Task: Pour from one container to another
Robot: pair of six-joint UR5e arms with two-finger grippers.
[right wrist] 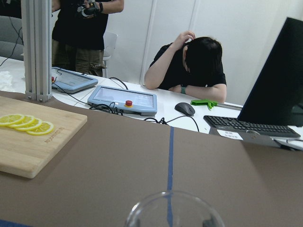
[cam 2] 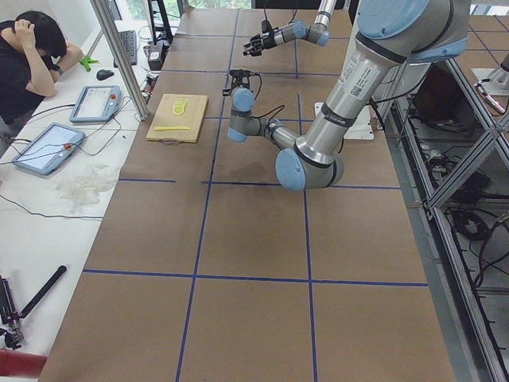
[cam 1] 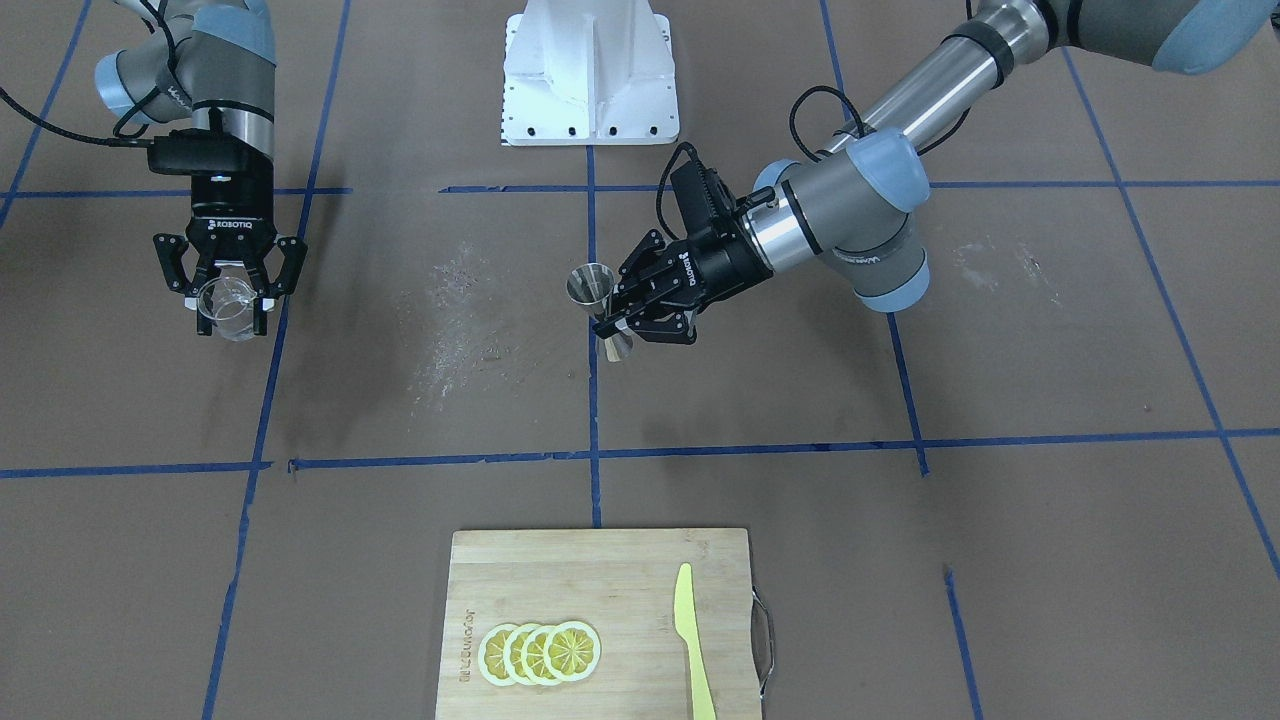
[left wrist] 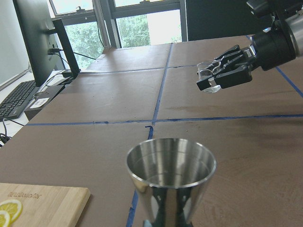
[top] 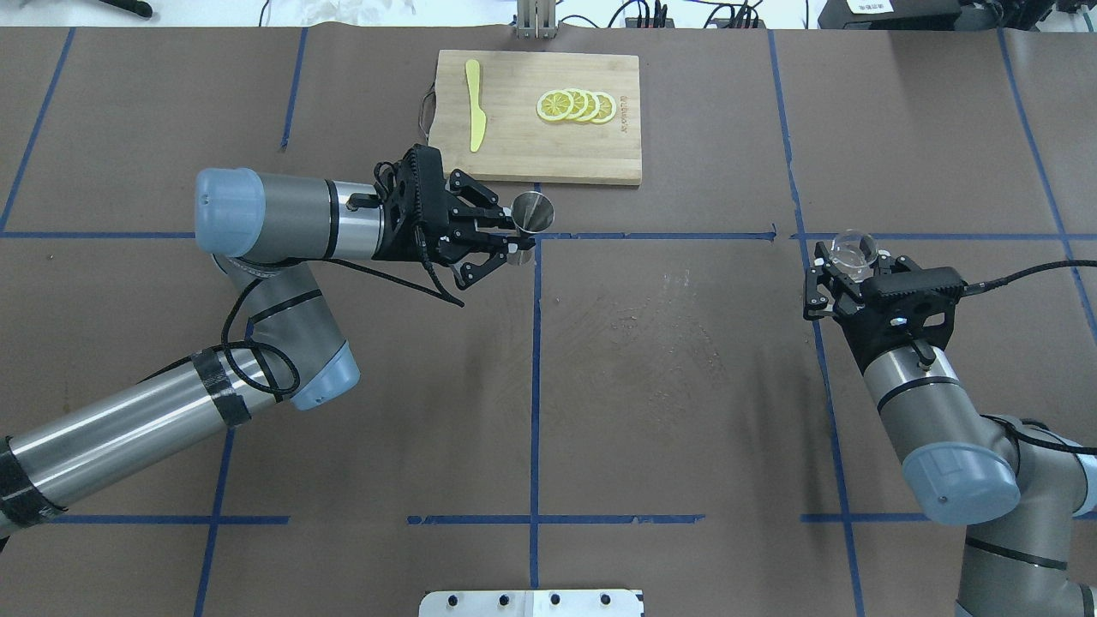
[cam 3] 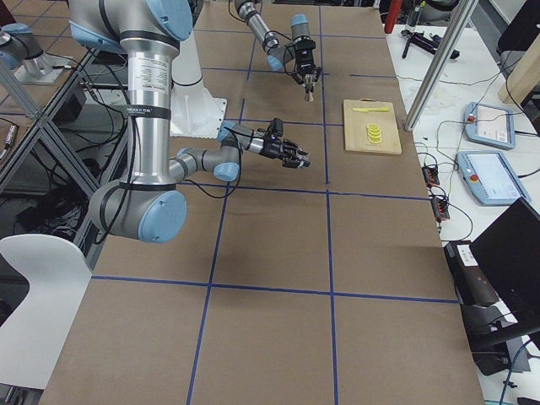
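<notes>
My left gripper (cam 1: 612, 325) (top: 514, 242) is shut on the narrow waist of the steel jigger (cam 1: 591, 283) (top: 532, 211). The jigger is held upright in the air near the table's middle line, and its open top fills the left wrist view (left wrist: 170, 175). Far to the other side, my right gripper (cam 1: 232, 310) (top: 848, 261) is shut on the small clear cup (cam 1: 228, 320) (top: 851, 246). The cup's rim shows at the bottom of the right wrist view (right wrist: 173, 210). The left wrist view also shows the right gripper (left wrist: 222, 75) with the cup at a distance. The two containers are well apart.
A bamboo cutting board (top: 600, 163) (cam 1: 560, 560) lies at the table's far edge, with lemon slices (top: 576, 105) and a yellow knife (top: 476, 116) on it. The white robot base (cam 1: 590, 70) stands opposite. A person (right wrist: 194, 61) sits at a desk beyond the table.
</notes>
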